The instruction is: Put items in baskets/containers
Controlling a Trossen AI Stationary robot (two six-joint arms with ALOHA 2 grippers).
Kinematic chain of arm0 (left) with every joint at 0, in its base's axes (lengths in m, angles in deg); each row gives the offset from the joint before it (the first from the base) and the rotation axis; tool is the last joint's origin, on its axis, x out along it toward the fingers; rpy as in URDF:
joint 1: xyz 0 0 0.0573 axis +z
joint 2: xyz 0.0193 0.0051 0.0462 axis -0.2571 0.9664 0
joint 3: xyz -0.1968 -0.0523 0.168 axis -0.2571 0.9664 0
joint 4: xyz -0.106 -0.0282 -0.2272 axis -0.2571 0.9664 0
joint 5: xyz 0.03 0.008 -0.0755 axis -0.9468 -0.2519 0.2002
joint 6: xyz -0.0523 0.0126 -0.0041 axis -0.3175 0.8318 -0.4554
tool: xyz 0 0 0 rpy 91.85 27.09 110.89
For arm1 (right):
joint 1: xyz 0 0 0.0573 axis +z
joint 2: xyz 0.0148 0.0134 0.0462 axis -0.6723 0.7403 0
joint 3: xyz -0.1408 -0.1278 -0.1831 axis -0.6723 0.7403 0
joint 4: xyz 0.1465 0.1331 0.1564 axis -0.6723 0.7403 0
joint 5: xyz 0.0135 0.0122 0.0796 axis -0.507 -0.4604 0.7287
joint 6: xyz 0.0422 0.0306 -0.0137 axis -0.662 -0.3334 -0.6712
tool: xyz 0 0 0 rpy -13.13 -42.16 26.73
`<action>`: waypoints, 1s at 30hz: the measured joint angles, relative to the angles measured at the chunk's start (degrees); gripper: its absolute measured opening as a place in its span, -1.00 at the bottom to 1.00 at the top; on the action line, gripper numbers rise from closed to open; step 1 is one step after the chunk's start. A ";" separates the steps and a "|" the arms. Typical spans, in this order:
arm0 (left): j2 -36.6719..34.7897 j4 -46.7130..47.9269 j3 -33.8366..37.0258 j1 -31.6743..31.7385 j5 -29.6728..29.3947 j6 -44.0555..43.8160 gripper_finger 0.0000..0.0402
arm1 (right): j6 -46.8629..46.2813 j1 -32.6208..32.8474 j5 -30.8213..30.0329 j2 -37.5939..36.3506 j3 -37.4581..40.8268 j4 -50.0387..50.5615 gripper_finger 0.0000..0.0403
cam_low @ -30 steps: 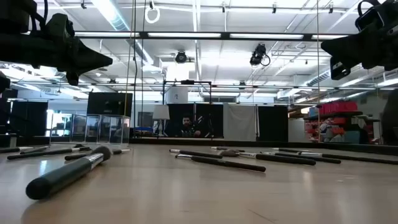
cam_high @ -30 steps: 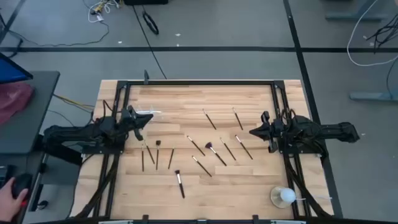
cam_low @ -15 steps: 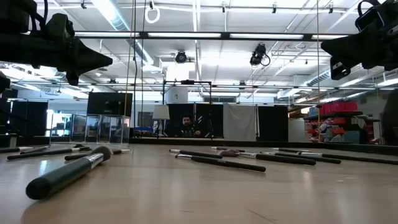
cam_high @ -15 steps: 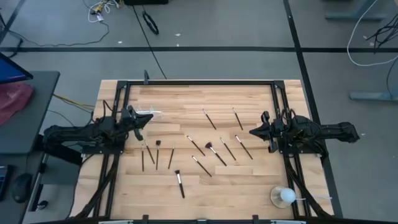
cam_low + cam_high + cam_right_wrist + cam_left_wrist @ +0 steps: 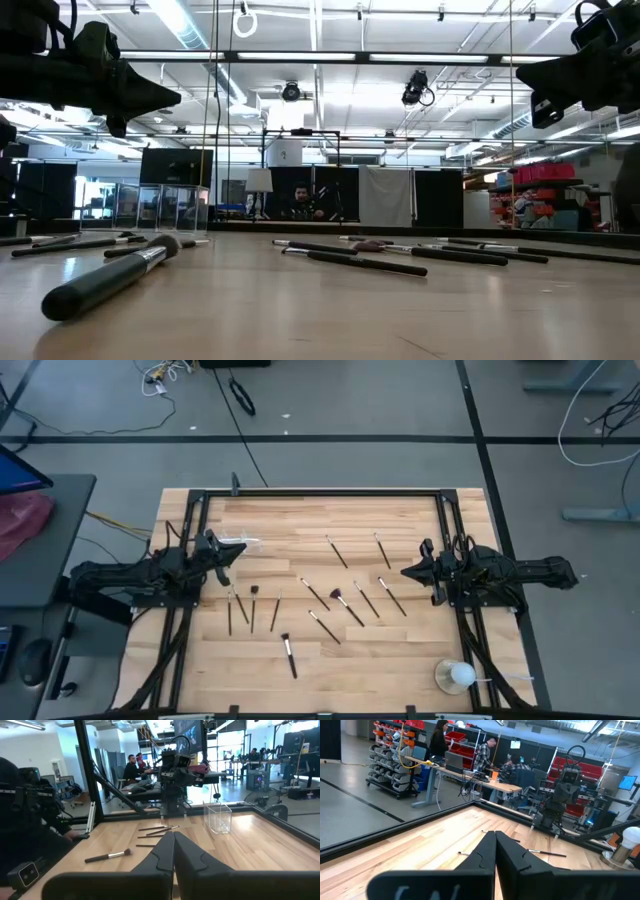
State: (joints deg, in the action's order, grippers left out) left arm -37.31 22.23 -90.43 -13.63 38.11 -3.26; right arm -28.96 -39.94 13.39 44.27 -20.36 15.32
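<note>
Several thin dark makeup brushes (image 5: 340, 603) lie flat, scattered over the middle of the wooden table; in the low view one thick handle (image 5: 110, 278) lies nearest. The clear plastic holder (image 5: 236, 541) stands near the far left, also seen in the right wrist view (image 5: 218, 818). My left gripper (image 5: 228, 555) hovers shut above the table's left side, just on the near side of the holder. My right gripper (image 5: 405, 572) hovers shut on the right side, beside the brushes. In both wrist views the fingers (image 5: 495, 851) (image 5: 172, 850) are closed together with nothing between them.
A white ball on a dish (image 5: 457, 676) sits at the near right corner. A black frame (image 5: 320, 493) borders the tabletop along its far and side edges. Bare wood lies between holder and brushes. People stand at benches in the room beyond.
</note>
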 joint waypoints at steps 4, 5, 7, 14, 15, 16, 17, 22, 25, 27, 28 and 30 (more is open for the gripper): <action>0.01 0.01 0.00 0.01 0.00 0.00 -0.97 | 0.00 -0.01 0.01 0.00 0.00 0.00 -0.94; 0.02 0.00 0.00 -0.01 0.00 0.00 -0.97 | 0.00 -0.02 0.02 0.02 0.01 0.00 -0.94; 0.01 0.00 0.00 0.00 0.01 0.00 -0.97 | 0.00 -0.02 0.00 0.02 -0.01 0.00 -0.94; 0.00 0.00 0.00 -0.01 -0.01 0.00 -0.97 | 0.00 0.00 0.02 0.01 -0.01 0.00 -0.94; 0.00 0.00 0.00 -0.01 0.01 0.00 -0.97 | 0.00 0.01 0.02 0.02 0.01 0.00 -0.94; 0.00 0.00 0.01 -0.01 -0.01 -0.02 -0.97 | 0.00 0.01 0.00 0.01 0.00 0.00 -0.94; 0.01 0.00 0.01 0.01 -0.01 0.00 -0.97 | 0.00 0.01 0.00 0.00 0.00 0.00 -0.94; 0.02 0.00 -0.01 0.01 0.01 -0.02 -0.97 | 0.00 0.01 0.00 0.01 -0.01 -0.02 -0.94; 0.02 0.00 0.00 -0.01 0.00 0.00 -0.97 | 0.04 0.00 0.00 0.01 -0.01 -0.06 -0.94; 0.02 0.00 -0.01 0.00 0.01 -0.02 -0.97 | 0.20 0.00 0.00 0.02 0.01 -0.66 -0.94; 0.02 0.00 -0.01 -0.01 -0.01 -0.02 -0.97 | 0.01 0.00 0.00 0.02 0.01 -1.57 -0.94; 0.00 0.02 -0.01 0.01 -0.01 -0.02 -0.97 | -1.50 0.01 0.01 0.02 0.01 -4.87 -0.94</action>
State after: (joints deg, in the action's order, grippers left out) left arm -37.32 22.25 -90.44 -13.62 38.10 -3.28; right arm -30.46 -39.94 13.40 44.28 -20.35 10.45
